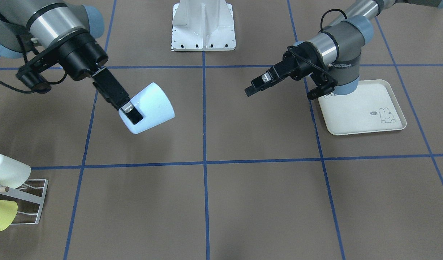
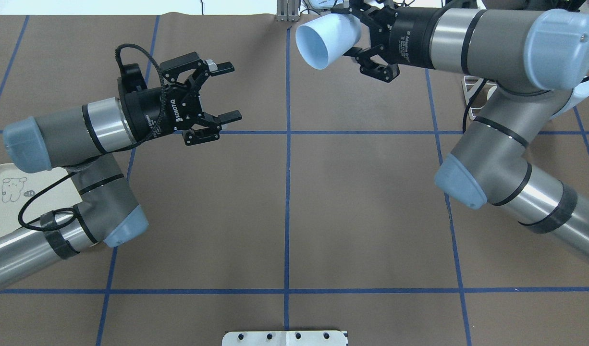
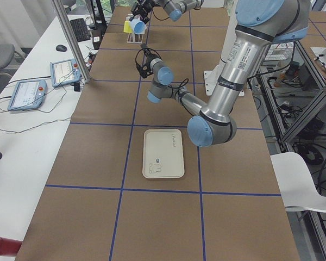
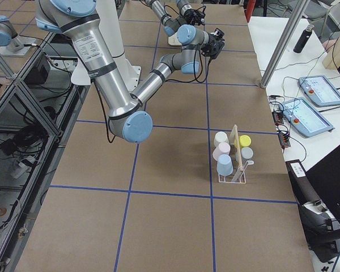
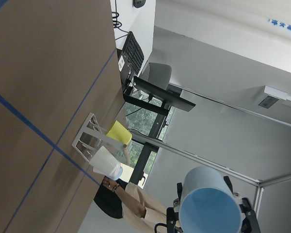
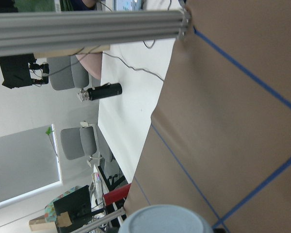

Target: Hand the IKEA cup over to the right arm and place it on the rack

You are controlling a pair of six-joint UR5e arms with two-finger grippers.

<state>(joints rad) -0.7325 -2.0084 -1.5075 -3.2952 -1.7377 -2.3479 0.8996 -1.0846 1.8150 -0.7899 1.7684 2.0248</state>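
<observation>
- right arm (image 2: 491,144): grey and silver with pale blue joint caps, reaching out over the brown table (image 1: 261,202) with its wrist about level
- right gripper (image 2: 356,30): fingers pinched on the narrow base end of the IKEA cup (image 2: 323,41), one on either side of its wall
- IKEA cup: pale blue, held on its side in the air, clear of the table; its open mouth is turned toward the left gripper (image 2: 229,91) and does not touch it
- left gripper: fingers spread wide with nothing between them, pointing across the centre tape line toward the cup's mouth
- rack (image 1: 26,202): small white wire frame with a wooden dowel, standing on the table on the right arm's side, well apart from the held cup
- on the rack: a white cup (image 1: 8,169) and a yellow cup (image 1: 1,215) tipped on the prongs; the side view from the right end shows more cups there in pink, blue and grey
- tray (image 1: 362,108): cream, rectangular, with a rabbit print, lying flat under the left arm's elbow
- white mounting plate (image 1: 203,25): at the robot's base, on the centre line
- blue tape lines marking the table into squares
</observation>
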